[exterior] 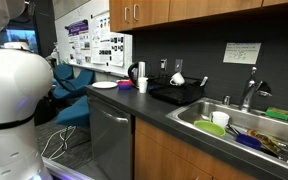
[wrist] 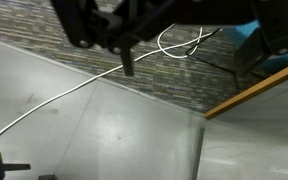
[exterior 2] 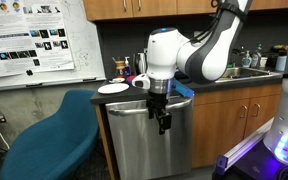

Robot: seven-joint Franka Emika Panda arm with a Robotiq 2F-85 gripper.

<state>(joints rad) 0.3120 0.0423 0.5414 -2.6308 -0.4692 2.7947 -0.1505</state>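
In an exterior view my gripper (exterior 2: 163,122) hangs pointing down in front of the stainless steel dishwasher (exterior 2: 139,145), just under the counter edge. It touches nothing. In the wrist view the gripper (wrist: 179,30) comes in from the top; its dark fingers (wrist: 82,28) stand wide apart with nothing between them. Below them lie grey carpet and a looped white cable (wrist: 174,45). Smooth grey floor fills the lower part, with a wooden cabinet edge (wrist: 254,90) to the right. The white robot body (exterior: 14,100) fills the left of the view along the counter, which also shows the dishwasher (exterior: 111,140).
A white plate (exterior 2: 112,89), a kettle (exterior 2: 141,65) and a mug (exterior: 142,85) stand on the dark counter (exterior: 169,112). The sink (exterior: 244,125) holds several dishes. A blue chair (exterior 2: 54,140) sits beside the dishwasher. Wooden cabinets (exterior 2: 224,125) lie under the counter.
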